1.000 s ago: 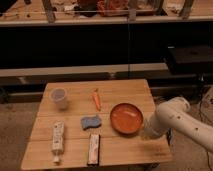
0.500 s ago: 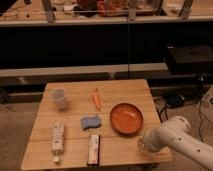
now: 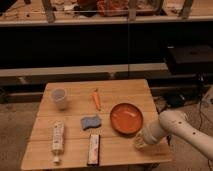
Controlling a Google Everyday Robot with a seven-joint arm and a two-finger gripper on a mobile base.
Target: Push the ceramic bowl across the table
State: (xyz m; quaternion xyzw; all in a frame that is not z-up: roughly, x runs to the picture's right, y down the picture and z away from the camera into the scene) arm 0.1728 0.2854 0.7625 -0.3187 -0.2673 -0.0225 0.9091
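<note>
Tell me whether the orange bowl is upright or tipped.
Upright: the wide orange-red ceramic bowl sits flat on the slatted wooden table, inside facing up. The gripper is at its front-right edge.

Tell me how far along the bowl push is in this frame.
Done: nothing visible yet; the ceramic bowl sits on the right half of the table, about midway between front and back. In hand: the gripper is low at the table's front right, just in front of and right of the bowl; contact cannot be confirmed. Left: the whole push across the table.
</note>
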